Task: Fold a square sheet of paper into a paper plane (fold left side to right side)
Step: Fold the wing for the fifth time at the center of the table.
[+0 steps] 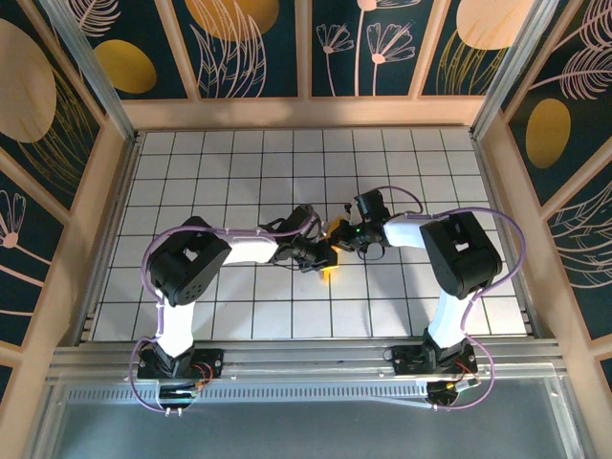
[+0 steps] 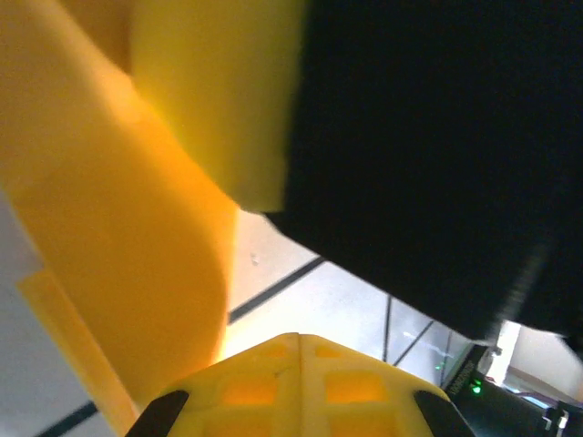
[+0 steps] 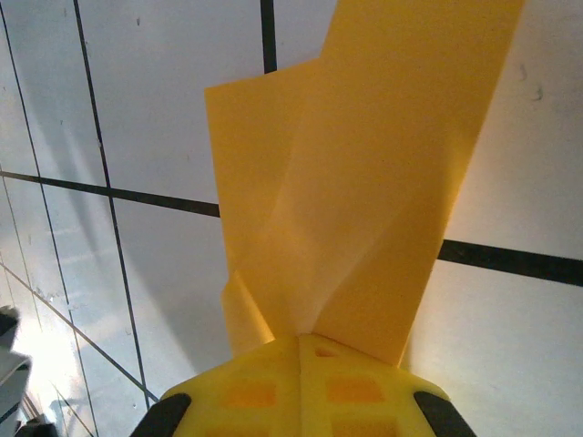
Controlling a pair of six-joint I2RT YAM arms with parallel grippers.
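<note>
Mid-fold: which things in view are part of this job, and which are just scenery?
Job:
folded paper, clamped in the right gripper
left gripper, shut beside it

Scenery:
grid table
yellow ovals on the walls

Bright, even light lay on the white surface (image 1: 191, 316) in the sharp overhead view, with faint shadows. The left wrist picture was blurred and half black, the paper (image 2: 109, 228) out of focus; the right wrist view was crisp.

Left arm (image 1: 191, 263), right arm (image 1: 459, 253): white links, chunky black joint housings. Purple cables (image 1: 507, 229) loop along both. Black bases (image 1: 177, 363), reddish wiring. Yellow gripper fingers (image 3: 255, 393), grid-recessed. Green LED (image 1: 356, 229) glowing.
</note>
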